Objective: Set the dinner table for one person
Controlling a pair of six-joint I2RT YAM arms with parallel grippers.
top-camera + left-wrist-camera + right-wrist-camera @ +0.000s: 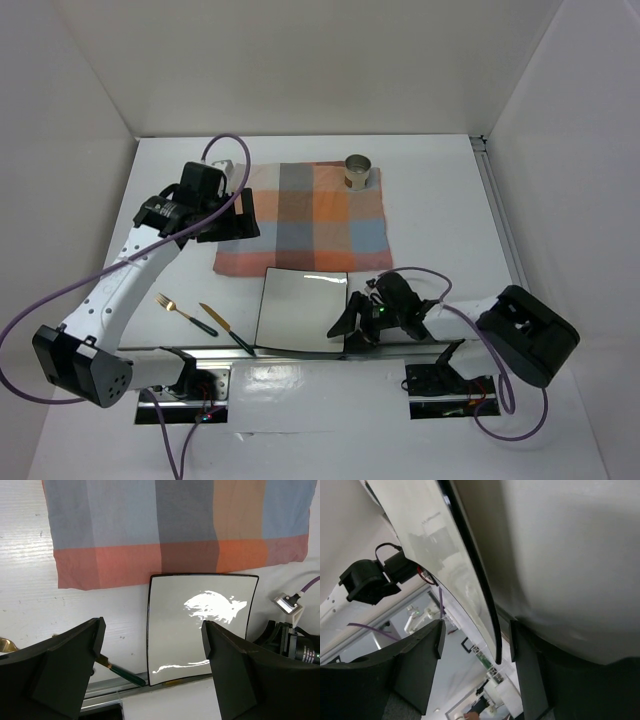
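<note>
Top external: hovers left jaws, released wide, over left edge of cloth (310,215); straddles plate (300,305) rim with right jaws, unclenched, at tabletop (440,220) near edge.

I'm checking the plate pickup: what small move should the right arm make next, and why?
Probably close the right gripper on the near-right rim of the plate. Its wrist view shows that rim between the jaws, which stand apart, so nothing is gripped yet.
</note>
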